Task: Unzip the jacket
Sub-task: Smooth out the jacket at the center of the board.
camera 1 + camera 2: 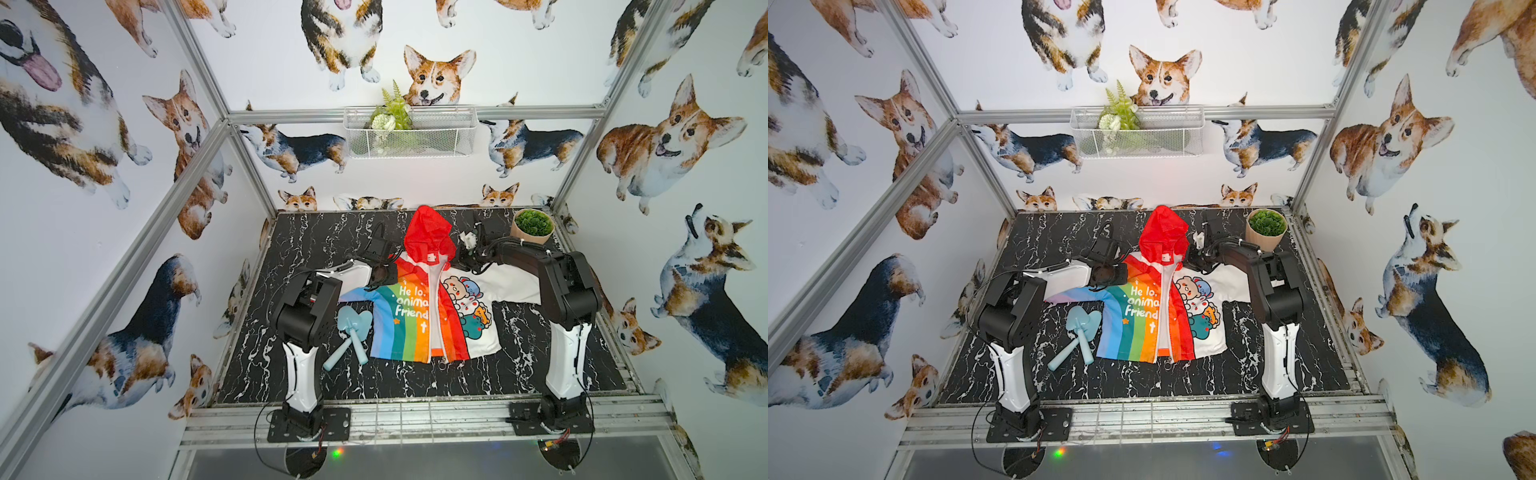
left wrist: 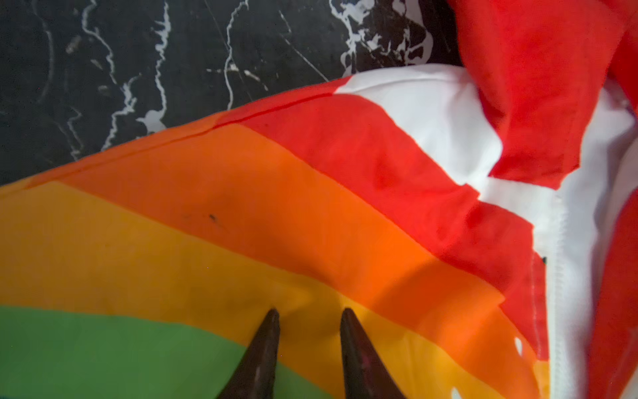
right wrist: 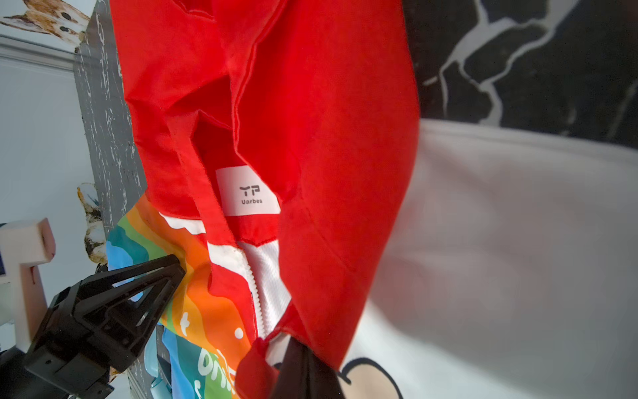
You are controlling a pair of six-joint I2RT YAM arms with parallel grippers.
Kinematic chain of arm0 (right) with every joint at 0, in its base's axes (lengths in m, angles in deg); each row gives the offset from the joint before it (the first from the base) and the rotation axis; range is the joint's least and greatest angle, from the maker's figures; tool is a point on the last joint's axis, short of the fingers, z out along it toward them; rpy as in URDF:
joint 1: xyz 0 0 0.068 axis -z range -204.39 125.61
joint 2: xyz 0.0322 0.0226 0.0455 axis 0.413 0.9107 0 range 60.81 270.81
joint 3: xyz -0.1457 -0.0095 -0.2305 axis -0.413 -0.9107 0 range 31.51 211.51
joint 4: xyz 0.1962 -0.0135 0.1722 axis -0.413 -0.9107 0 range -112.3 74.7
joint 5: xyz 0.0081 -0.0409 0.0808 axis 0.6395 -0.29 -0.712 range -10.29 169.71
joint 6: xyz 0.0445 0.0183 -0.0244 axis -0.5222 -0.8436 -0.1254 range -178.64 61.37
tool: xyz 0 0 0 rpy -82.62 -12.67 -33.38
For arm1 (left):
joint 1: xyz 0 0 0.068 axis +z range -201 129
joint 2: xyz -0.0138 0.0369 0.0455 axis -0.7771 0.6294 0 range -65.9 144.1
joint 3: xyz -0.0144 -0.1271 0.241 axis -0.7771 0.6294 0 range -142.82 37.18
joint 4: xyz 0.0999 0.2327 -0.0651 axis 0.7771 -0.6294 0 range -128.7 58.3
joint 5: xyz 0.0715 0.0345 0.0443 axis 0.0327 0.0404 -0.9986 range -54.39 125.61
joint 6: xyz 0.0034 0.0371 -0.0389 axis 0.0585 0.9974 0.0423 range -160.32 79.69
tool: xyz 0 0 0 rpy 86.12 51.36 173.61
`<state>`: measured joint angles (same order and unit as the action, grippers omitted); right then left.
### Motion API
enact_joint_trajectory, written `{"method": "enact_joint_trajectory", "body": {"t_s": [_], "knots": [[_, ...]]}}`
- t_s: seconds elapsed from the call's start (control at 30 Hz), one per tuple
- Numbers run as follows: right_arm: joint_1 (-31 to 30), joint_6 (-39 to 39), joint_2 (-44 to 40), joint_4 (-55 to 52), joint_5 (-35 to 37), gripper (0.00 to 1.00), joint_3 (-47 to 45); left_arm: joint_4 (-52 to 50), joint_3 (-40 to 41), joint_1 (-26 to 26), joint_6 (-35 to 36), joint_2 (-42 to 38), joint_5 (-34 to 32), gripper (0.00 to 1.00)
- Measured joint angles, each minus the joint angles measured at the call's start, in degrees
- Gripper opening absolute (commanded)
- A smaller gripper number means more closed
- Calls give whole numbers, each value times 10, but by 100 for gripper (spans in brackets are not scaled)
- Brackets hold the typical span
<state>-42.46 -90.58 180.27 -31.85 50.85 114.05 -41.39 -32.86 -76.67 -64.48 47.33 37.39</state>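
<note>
Right gripper (image 3: pixel 297 349) clamped on jacket (image 3: pixel 310 103), neck label (image 3: pixel 248 190) "TP Uarbes", lettering (image 1: pixel 411 311) "friend"

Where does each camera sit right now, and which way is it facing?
Top views: high over the robot's base edge, facing down and forward at the table and jacket; left arm and right arm both show.
Left wrist: on the left arm, facing along the left gripper onto the jacket's rainbow shoulder; jaws slightly apart.
Right wrist: on the right arm, facing the hood and label; right gripper shows, jaws shut on jacket fabric.
Shared: both wrist views show the zipper; the right wrist view also catches the left gripper.
</note>
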Motion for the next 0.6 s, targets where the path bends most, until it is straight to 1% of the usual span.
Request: {"method": "enact_joint_trajectory", "body": {"t_s": [0.37,0.6], "knots": [[-14,1,73,-10,-9,0,95,13,3,-1,0,2,-2,33],[-17,2,118,-27,-11,0,129,19,3,-1,0,5,-2,33]]}}
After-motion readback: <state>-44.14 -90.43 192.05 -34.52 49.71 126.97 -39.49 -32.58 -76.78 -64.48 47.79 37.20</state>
